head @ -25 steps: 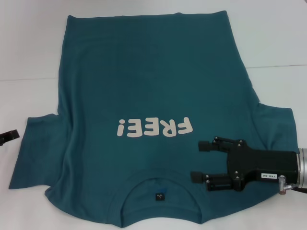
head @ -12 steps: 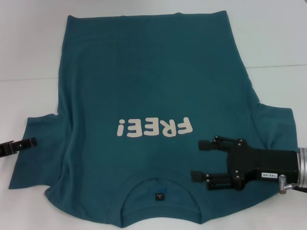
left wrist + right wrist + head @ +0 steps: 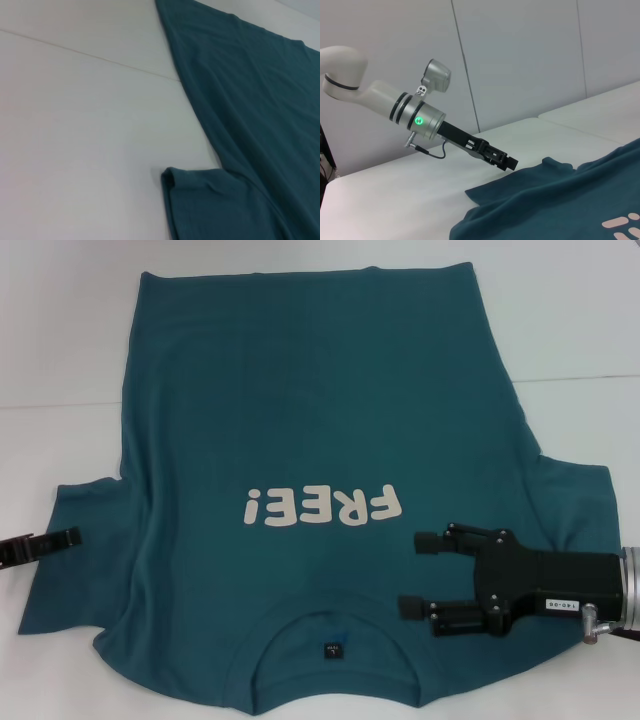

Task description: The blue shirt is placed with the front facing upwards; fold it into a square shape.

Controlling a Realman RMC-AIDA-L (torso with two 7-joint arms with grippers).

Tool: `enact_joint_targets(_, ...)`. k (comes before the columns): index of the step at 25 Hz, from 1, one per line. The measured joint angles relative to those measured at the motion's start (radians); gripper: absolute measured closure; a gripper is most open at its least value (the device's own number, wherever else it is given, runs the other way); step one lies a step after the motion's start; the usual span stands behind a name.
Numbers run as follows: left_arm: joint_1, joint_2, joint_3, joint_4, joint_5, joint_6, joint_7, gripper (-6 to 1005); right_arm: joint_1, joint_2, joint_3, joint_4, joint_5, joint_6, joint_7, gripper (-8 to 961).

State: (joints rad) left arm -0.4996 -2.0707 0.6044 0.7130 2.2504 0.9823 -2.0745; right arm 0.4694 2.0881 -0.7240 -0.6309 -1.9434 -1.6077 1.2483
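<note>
- The blue shirt (image 3: 320, 490) lies flat on the white desk (image 3: 60, 340), lettering up — no fold made, the whole square still to do
- Right gripper (image 3: 415, 575) hovers beside the collar, jaws apart
- Left gripper (image 3: 68, 536) at the left sleeve's edge — jaws' state cannot be told

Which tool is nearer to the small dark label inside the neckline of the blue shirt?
Right. The right tool, open, is over the blue shirt beside the label. The left tool is far off at the sleeve edge.

Matt cloth blue shirt (image 3: 320, 440) on a smooth white table (image 3: 580, 330).
</note>
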Motion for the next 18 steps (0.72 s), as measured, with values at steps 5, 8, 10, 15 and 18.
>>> enact_joint_targets(5, -0.007, -0.002, 0.014, -0.016, 0.002, -0.026, 0.007, 95, 0.0, 0.0, -0.001, -0.004, -0.001, -0.005, 0.005, 7)
enact_joint_targets(8, -0.008, -0.009, 0.049, -0.018, 0.002, -0.041, 0.005, 96, 0.0, 0.0, -0.002, -0.005, -0.001, -0.007, 0.008, 7)
enact_joint_targets(10, -0.011, -0.011, 0.063, -0.018, 0.002, -0.039, 0.001, 97, 0.0, 0.0, -0.002, -0.005, -0.002, -0.008, 0.008, 7)
enact_joint_targets(15, -0.02, -0.014, 0.076, -0.017, 0.001, -0.01, -0.012, 99, 0.0, -0.001, -0.001, -0.005, -0.002, -0.008, 0.009, 6)
enact_joint_targets(18, -0.021, -0.015, 0.07, -0.012, -0.004, 0.006, -0.014, 115, 0.0, -0.001, 0.001, -0.005, -0.003, -0.008, 0.009, 6)
